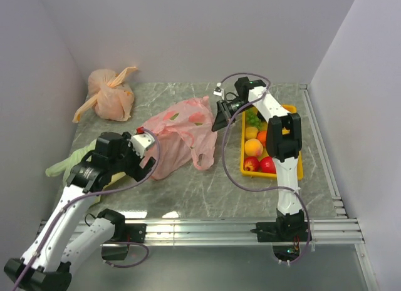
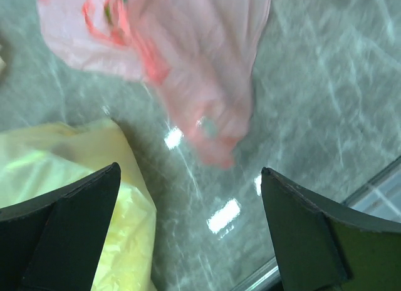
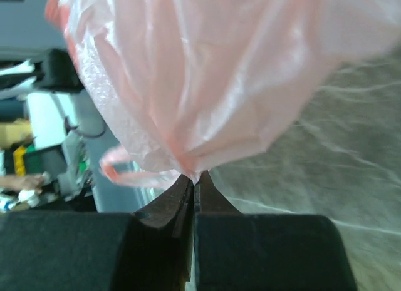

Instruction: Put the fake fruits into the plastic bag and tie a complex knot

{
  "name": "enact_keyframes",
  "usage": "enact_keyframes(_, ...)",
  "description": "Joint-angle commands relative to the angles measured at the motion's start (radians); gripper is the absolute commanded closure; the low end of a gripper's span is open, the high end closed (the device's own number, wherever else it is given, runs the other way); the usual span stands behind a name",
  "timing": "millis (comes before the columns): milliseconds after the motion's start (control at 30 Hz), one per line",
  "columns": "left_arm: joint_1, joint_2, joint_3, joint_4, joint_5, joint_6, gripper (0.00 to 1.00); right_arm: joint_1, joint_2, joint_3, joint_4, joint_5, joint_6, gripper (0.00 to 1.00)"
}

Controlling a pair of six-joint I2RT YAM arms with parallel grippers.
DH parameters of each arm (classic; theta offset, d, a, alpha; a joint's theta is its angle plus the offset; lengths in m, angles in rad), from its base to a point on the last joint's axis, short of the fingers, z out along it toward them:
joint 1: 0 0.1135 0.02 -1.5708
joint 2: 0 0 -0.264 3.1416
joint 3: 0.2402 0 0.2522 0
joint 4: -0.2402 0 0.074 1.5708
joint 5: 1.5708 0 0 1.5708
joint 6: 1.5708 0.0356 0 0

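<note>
Top external view shows three bags on the marble bench. The pink plastic bag (image 1: 178,137) lies crumpled mid-bench, with fruit shapes printed on its film and one handle loop (image 1: 202,159) trailing toward the near edge. An orange-peach tied bag (image 1: 110,94) sits in the far left corner. A yellow-green bag (image 1: 74,161) lies at the left edge, partly under my left arm.

There is one yellow tray (image 1: 300,169) along the right edge. I count about six fruits in it: green grapes (image 1: 253,119), a peach (image 1: 254,147), two red apples (image 1: 252,164) and two more. My right arm crosses above the tray and hides part of it.

My right gripper (image 3: 193,178) has its jaws pressed together on a fold of the pink bag's far right edge, lifting the film there. My left gripper (image 2: 190,173) hovers with jaws spread wide and nothing between them, the pink bag's near left end beyond them and the yellow-green bag beside one finger.
</note>
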Motion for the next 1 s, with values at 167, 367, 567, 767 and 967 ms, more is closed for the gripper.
enact_keyframes(167, -0.002, 0.054, 0.067, 0.224, 0.080, 0.097, 0.01, 0.072, -0.020, 0.010, -0.179, -0.104, -0.183, 1.00)
enact_keyframes(367, -0.005, 0.247, 0.090, 0.405, -0.015, 0.425, 0.01, 0.097, -0.005, 0.029, -0.222, -0.112, -0.227, 1.00)
enact_keyframes(567, -0.005, 0.409, 0.127, 0.395, 0.092, 0.680, 0.01, 0.107, 0.026, 0.064, -0.241, -0.124, -0.232, 1.00)
enact_keyframes(767, -0.020, 0.509, 0.084, 0.514, 0.077, 0.803, 0.01, 0.127, 0.038, 0.073, -0.284, -0.142, -0.284, 1.00)
enact_keyframes(967, -0.022, 0.615, 0.153, 0.502, 0.137, 0.744, 0.20, 0.141, 0.063, 0.102, -0.278, -0.153, -0.276, 1.00)
